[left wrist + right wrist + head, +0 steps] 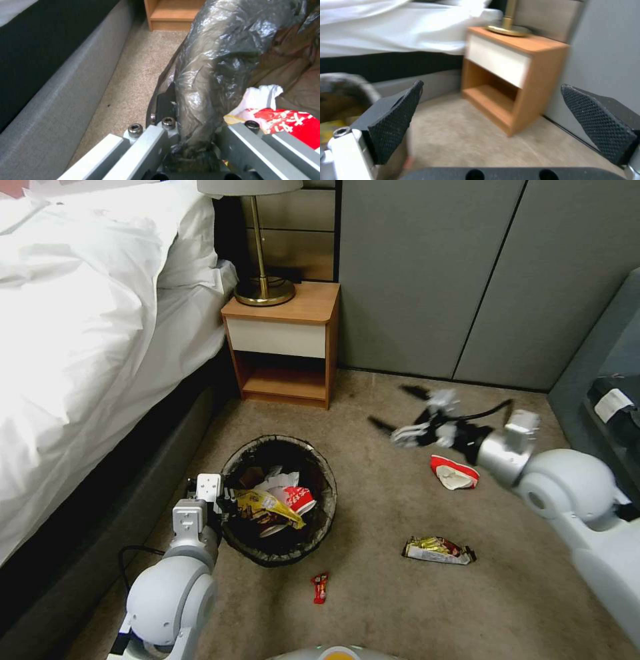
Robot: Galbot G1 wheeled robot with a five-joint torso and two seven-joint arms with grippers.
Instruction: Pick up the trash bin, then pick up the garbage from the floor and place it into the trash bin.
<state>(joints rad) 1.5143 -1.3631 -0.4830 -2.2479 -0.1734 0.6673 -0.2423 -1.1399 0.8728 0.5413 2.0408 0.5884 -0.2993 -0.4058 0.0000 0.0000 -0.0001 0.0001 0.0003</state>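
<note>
The left arm reaches forward low on the robot's left side, wrist bent down, and the left gripper (223,500) is clamped tight, one finger on each side of what it grips. The right arm stretches out across the front, forearm nearly level, and the right gripper (393,413) hangs with its black fingers (395,120) spread wide, nothing between them.

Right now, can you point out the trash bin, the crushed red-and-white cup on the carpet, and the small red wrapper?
trash bin (324,473), head view, bag-covered rim on the robot's right.
crushed red-and-white cup (455,473), head view, its white middle.
small red wrapper (320,587), head view, its centre.
</note>
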